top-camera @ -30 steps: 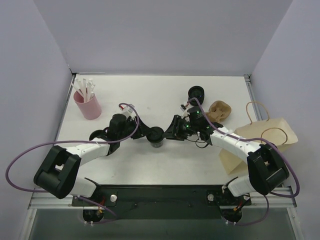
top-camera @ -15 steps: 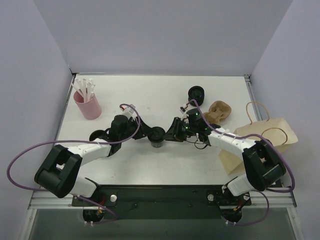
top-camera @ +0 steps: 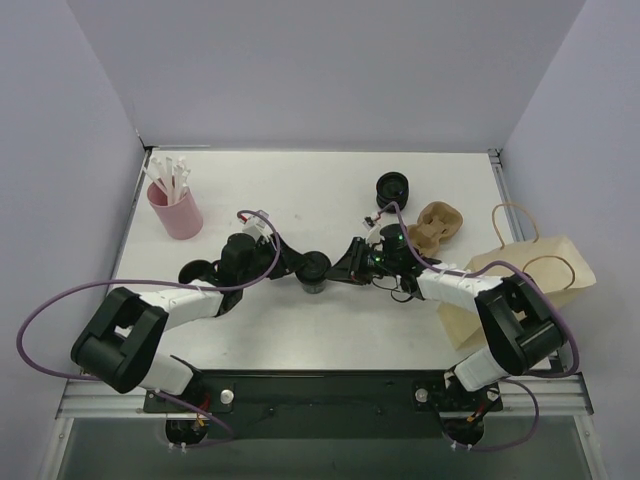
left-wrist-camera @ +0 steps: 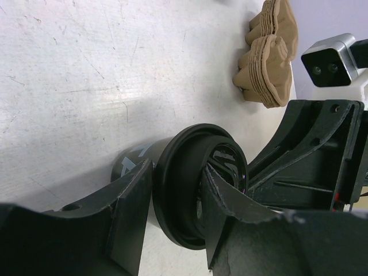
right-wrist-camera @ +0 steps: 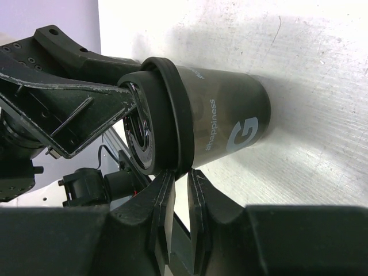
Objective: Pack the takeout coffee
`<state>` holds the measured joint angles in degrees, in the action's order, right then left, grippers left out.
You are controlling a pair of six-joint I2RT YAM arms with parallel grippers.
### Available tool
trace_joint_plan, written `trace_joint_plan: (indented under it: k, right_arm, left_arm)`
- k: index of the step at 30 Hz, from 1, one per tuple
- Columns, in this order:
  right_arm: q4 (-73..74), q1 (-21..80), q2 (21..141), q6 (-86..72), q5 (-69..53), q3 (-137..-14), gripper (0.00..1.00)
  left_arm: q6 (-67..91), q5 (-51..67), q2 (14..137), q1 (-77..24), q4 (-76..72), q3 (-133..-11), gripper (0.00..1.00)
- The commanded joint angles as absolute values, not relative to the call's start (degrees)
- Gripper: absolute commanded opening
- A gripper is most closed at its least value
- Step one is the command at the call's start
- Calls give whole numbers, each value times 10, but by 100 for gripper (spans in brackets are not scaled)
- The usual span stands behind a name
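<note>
1. Since a moment ago, the right arm (top-camera: 455, 283) has folded in a little. Its big joint now sits closer to the middle of the table (top-camera: 300, 190). The takeout coffee (top-camera: 314, 267) has hardly moved.
2. The takeout coffee stands upright near the middle of the table, right between the two grippers. Its black lid (right-wrist-camera: 167, 115) is on.
3. The left gripper (left-wrist-camera: 175, 190) is pinching the lid. One finger lies across the lid's top and the other sits under the rim, against the cup's side.
4. The right gripper (right-wrist-camera: 179, 175) has its fingers (right-wrist-camera: 161, 201) almost pressed together, with only a thin gap. The tips are right at the lid's rim. They may be nipping the rim, but I cannot tell for sure.
5. The pink cup (top-camera: 176, 212) stands at the far left and holds white sticks (top-camera: 170, 178) that poke out of the top.
6. The brown paper bag (top-camera: 540, 262) stands at the right edge of the table. Its inside cannot be seen, and the right arm covers part of it.
7. A stack of black rings (top-camera: 393, 186) sits behind the grippers. A stack of tan trays (top-camera: 440, 222) sits beside the bag.
8. From above, the coffee's lid and a bit of the cup's side show. The right wrist view shows "#happiness" and a big "G" on the cup's side.
</note>
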<state>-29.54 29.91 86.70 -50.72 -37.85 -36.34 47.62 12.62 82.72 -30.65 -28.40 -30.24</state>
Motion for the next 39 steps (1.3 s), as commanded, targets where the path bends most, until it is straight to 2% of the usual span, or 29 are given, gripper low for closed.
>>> trace_joint_plan:
  k: [1, 10, 16, 32, 39]
  right_arm:
    - [-266, 298, 908, -482, -302, -335, 15]
    - [-236, 284, 835, -485, -351, -382, 30]
    - [-231, 269, 839, -479, -391, -410, 31]
    - [-237, 262, 882, -489, -404, -425, 29]
    - [-355, 261, 921, -536, -380, -349, 21]
  left_arm:
    - [437, 100, 886, -315, -90, -252, 47]
    - [427, 86, 887, -315, -75, -252, 46]
    - [430, 86, 887, -315, -75, -253, 46]
    - [430, 83, 882, -315, -70, -252, 46]
    - [430, 83, 888, -315, -76, -248, 46]
